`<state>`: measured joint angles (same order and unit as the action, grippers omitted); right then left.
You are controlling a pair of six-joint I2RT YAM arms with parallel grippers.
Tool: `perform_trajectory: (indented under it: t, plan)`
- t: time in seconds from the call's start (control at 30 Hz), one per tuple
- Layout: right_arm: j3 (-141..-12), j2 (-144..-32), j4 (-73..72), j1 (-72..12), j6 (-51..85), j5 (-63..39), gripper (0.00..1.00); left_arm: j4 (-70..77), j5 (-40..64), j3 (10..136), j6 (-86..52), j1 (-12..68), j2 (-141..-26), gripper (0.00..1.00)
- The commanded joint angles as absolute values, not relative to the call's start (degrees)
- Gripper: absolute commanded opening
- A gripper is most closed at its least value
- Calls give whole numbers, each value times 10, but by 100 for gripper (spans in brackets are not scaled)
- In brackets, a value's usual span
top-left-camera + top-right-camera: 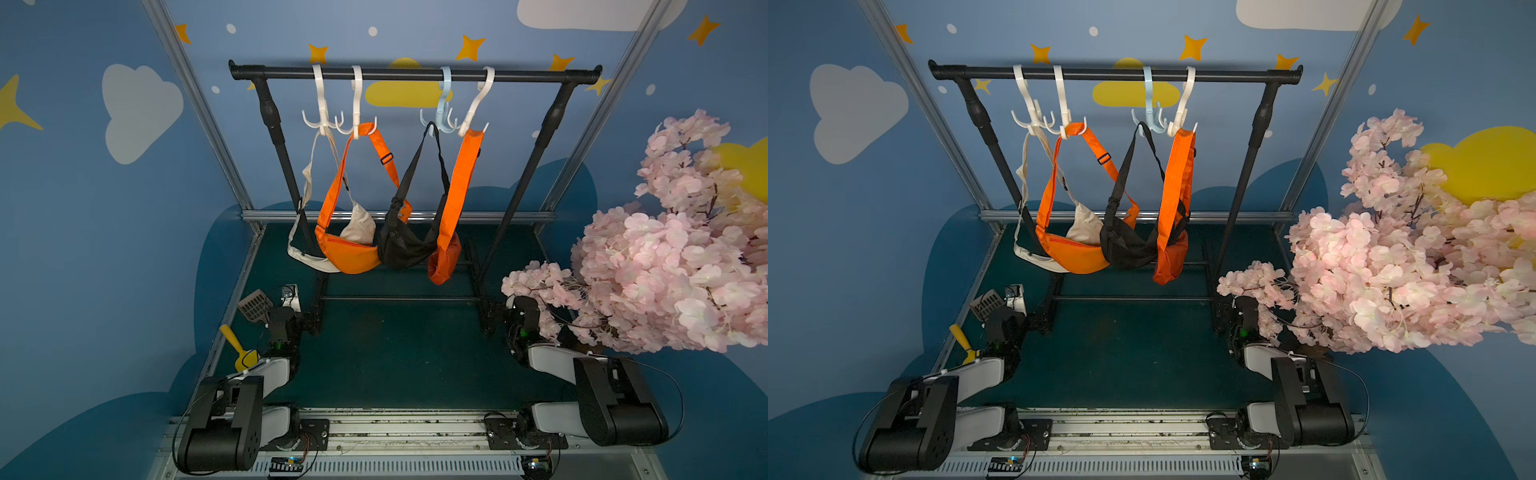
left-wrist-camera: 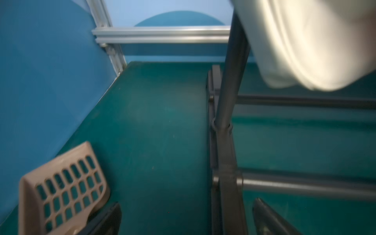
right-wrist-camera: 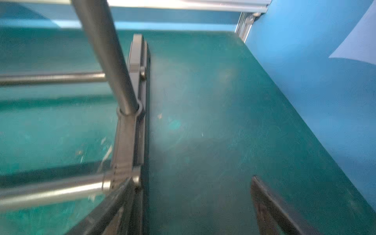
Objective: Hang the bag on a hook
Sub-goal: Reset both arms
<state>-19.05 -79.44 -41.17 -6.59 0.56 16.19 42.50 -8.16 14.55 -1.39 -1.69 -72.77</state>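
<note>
Left claw (image 2: pixel 186 203) by scoop (image 2: pixel 61 189); top views add hooks (image 1: pixel 321 108)

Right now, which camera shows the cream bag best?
A top view. In both top views the cream bag hangs from a white hook, strap visible, body partly behind an orange bag. The left wrist view shows only a blurred pale underside; the right wrist view shows none of it.

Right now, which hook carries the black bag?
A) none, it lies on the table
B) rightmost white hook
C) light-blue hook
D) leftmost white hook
C: the black bag hangs by its strap from a prong of the light-blue hook on the rail.
</note>
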Motion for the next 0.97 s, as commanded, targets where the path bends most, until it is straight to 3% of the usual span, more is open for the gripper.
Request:
perform_trajectory:
  t: [0.0,0.13,0.23,0.37,0.93]
  plan:
    - [-206,-841,-492,-63,-1,140,89,447,-31,169,-28,-26,-743,100]
    - [-199,-889,-559,-65,-12,136,89,600,15,134,-17,-26,-837,100]
    - [-207,-872,-515,-66,-11,127,89,667,15,144,-12,-24,-908,100]
    - [-206,-875,-521,-66,-11,128,89,482,4,210,-19,-24,-869,100]
    - [-209,-878,-521,-64,-10,128,89,475,-47,224,-27,-14,-880,100]
